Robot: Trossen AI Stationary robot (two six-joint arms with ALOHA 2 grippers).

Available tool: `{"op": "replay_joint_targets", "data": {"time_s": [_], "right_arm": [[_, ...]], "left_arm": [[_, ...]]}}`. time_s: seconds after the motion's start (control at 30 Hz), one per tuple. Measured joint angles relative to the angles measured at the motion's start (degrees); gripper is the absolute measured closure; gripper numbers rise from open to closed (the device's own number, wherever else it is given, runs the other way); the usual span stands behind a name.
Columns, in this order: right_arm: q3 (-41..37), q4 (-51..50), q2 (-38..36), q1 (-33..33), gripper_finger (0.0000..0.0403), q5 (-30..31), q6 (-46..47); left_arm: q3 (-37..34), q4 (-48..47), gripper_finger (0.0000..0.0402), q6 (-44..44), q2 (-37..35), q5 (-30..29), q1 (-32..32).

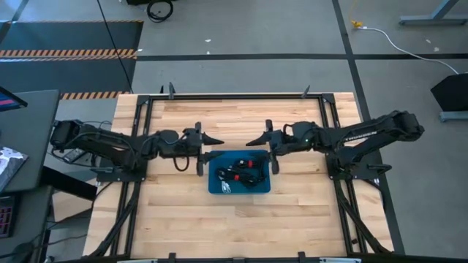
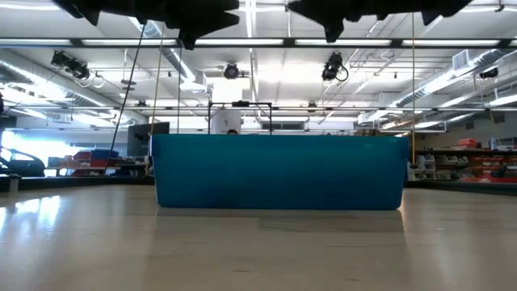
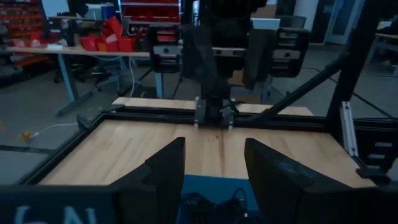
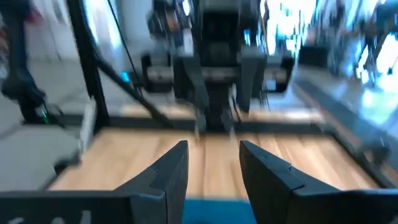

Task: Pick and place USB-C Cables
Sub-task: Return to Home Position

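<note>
Grey concrete floor, ceiling strip lights

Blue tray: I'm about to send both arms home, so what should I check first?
1. Cables inside the blue tray: ok.
2. Nothing hanging over the tray wall: ok.
3. Left gripper open, empty: ok.
4. Right gripper open, empty: ok.
5. Both grippers high above the tray: ok, by the low view.
6. Cable count: cannot tell, coils overlap.

Cables inside tray on table
</note>
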Motion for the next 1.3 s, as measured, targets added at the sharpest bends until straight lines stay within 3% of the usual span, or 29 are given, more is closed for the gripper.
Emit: {"op": "replay_joint_targets", "data": {"time_s": [0.17, 0.57, 0.93, 1.13, 1.3], "right_arm": [[-4.46, 14.71, 1.09, -0.46, 0.0253, -1.60, -0.82], [-14.94, 16.13, -0.97, -3.44, 0.0253, -0.34, 1.82], [-25.25, 19.07, -12.48, -5.38, 0.0253, -0.16, 4.93], [-30.57, 19.07, -17.83, -6.67, 0.0253, -0.12, 5.93], [-34.99, 19.03, -22.99, -7.27, 0.0253, -0.12, 7.37]], "left_arm": [[0.00, 0.25, 0.0228, 1.21, -0.02, 0.03, -0.69], [-0.57, -5.61, 0.0228, 3.69, -2.72, -1.45, -0.89], [-27.61, 25.72, 0.0228, 0.65, -16.22, -2.12, 0.53], [-36.28, 26.25, 0.0228, -1.93, -25.56, -2.16, 1.54], [-36.50, 18.64, 0.0228, -2.35, -31.03, -2.32, 1.54]]}}
